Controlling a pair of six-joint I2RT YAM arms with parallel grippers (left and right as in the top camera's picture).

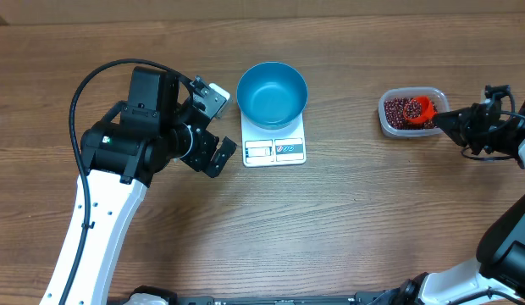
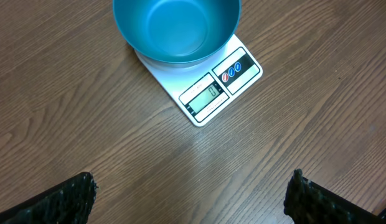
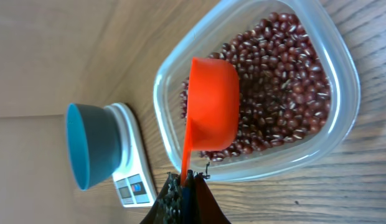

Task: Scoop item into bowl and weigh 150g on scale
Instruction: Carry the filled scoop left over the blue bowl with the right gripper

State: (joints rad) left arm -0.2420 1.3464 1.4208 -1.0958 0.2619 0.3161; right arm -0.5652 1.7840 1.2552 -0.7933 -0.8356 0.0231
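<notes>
The blue bowl (image 1: pixel 272 93) (image 2: pixel 176 30) (image 3: pixel 87 145) stands empty on the white scale (image 1: pixel 274 151) (image 2: pixel 219 88) (image 3: pixel 132 184) at the table's middle back. Red-brown beans (image 1: pixel 401 110) (image 3: pixel 286 87) fill a clear plastic tub (image 1: pixel 387 124) (image 3: pixel 346 93) at the right. My right gripper (image 1: pixel 444 120) (image 3: pixel 184 182) is shut on the thin handle of an orange scoop (image 1: pixel 422 108) (image 3: pixel 213 102), whose cup sits over the beans inside the tub. My left gripper (image 1: pixel 213 129) (image 2: pixel 193 199) hangs open just left of the scale, with only bare table between its fingers.
The left arm's black and white body (image 1: pixel 131 144) takes up the table's left side. The right arm (image 1: pixel 508 135) reaches in from the right edge. Bare wooden table (image 1: pixel 347 220) lies in front of the scale and tub.
</notes>
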